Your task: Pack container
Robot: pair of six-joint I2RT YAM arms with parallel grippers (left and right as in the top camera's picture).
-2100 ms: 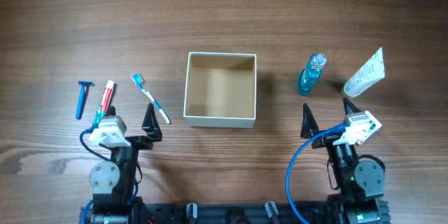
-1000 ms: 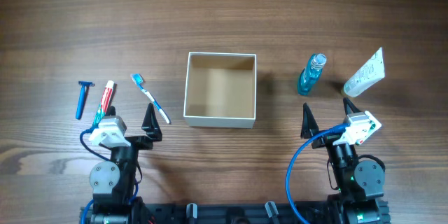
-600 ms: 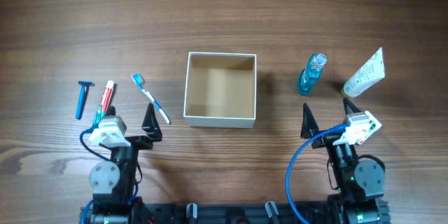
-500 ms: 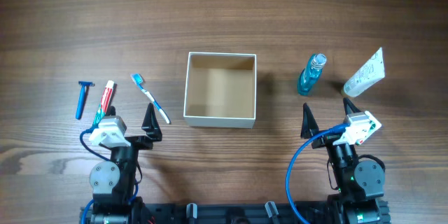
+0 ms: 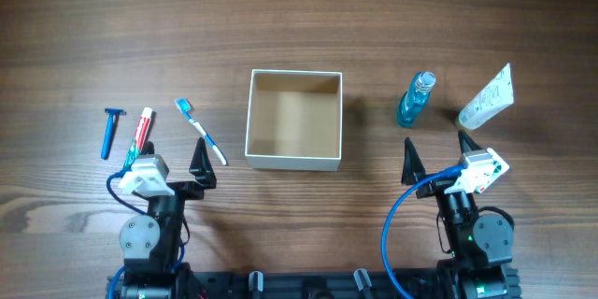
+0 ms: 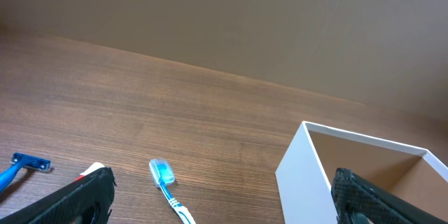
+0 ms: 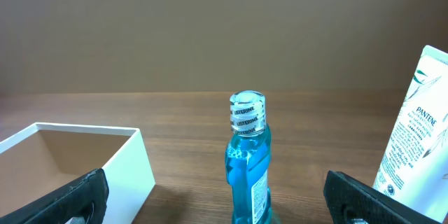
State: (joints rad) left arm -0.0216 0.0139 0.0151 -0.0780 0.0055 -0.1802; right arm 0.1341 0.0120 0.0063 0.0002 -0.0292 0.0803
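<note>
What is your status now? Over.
Left gripper, right gripper: jaws open, empty. Container empty, nothing packed yet. Nothing in the way; toothbrush and mouthwash bottle off to its sides.

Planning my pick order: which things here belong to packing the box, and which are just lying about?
Belongs to the job:
square white cardboard box with tan inside
blue razor
white-capped toothpaste tube
blue-and-white toothbrush
clear bottle of blue mouthwash
white Pantene tube

Lying about:
nothing visible; probably every toiletry goes in.
</note>
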